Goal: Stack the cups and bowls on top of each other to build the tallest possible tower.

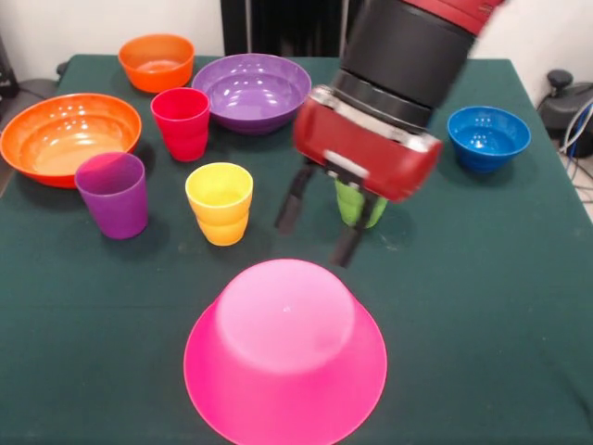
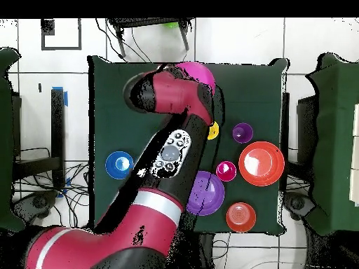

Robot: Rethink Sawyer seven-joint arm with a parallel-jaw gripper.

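Note:
The upturned pink bowl [image 1: 284,357] sits at the table's near side; the overhead view shows it [image 2: 195,72] partly under the arm. My gripper [image 1: 320,222] hangs just beyond it, open and empty, black fingers [image 1: 291,200] spread. The light green cup [image 1: 363,206] stands right behind the gripper, mostly hidden by the wrist. The yellow cup [image 1: 220,202], purple cup [image 1: 112,193] and red cup [image 1: 182,122] stand upright to the left. The large orange bowl [image 1: 69,136], small orange bowl [image 1: 157,61], purple bowl [image 1: 251,91] and blue bowl [image 1: 487,137] sit upright farther back. The light green bowl is out of view.
The green cloth table [image 1: 482,306] ends close behind the far bowls. In the overhead view the arm [image 2: 168,150] covers the table's middle and hides the gripper. The blue bowl [image 2: 119,164] sits alone on one side, the other cups and bowls on the opposite side.

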